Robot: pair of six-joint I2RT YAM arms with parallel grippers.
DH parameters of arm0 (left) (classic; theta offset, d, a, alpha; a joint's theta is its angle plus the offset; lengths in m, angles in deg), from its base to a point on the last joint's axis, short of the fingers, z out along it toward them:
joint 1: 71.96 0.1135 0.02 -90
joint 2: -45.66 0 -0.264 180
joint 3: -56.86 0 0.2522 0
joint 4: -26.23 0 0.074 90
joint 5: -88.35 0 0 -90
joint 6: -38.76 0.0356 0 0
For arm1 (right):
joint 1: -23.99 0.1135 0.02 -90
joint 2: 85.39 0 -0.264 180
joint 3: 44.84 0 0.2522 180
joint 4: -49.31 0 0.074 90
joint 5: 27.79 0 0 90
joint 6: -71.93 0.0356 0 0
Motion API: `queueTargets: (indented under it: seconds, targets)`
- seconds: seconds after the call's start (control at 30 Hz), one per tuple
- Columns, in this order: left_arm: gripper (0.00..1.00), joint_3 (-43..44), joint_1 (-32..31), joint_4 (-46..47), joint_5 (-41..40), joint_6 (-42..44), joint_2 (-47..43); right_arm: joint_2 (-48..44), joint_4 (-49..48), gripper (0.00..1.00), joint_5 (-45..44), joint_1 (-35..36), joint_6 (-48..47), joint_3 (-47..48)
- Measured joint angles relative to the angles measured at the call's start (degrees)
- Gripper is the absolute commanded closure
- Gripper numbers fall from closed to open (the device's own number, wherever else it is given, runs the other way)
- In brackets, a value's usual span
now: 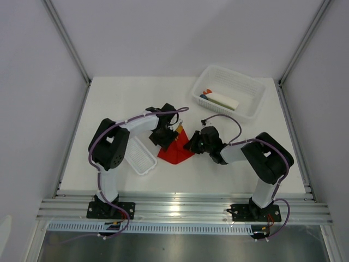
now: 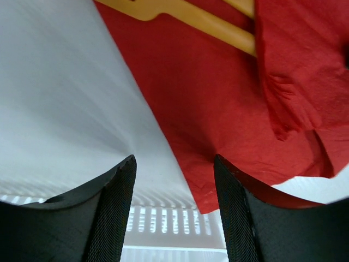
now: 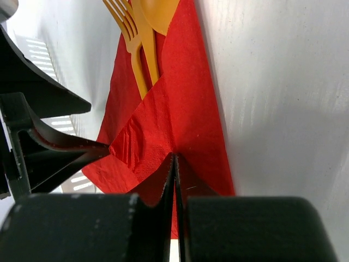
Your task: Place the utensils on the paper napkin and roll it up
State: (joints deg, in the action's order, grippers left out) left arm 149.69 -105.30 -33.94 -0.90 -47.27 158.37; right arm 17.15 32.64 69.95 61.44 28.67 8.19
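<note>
The paper napkin [image 2: 218, 109] is thin red paper, matt and softly crinkled. The utensils [image 3: 143, 49] are smooth orange plastic with a slight sheen. The left gripper [image 2: 173, 180] has black pads [image 2: 114, 218] with a fine, woven-looking matt texture. The table [image 1: 125, 98] is white and matt, the slotted tray [image 1: 140, 158] and mesh basket [image 1: 240, 113] are white plastic, and the rail [image 1: 180, 204] is shiny brushed metal

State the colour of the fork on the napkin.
Orange; the slim plastic fork on the red paper napkin, clearest in the right wrist view.
</note>
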Motion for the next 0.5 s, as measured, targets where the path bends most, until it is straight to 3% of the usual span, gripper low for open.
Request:
queueTargets:
  seconds: [0.5]
  targets:
    - [0.43, -1.73, 0.20, -5.01, 10.03, -0.85, -0.22, -0.79, 1.25, 0.97, -1.73, 0.61, -0.24, -0.07]
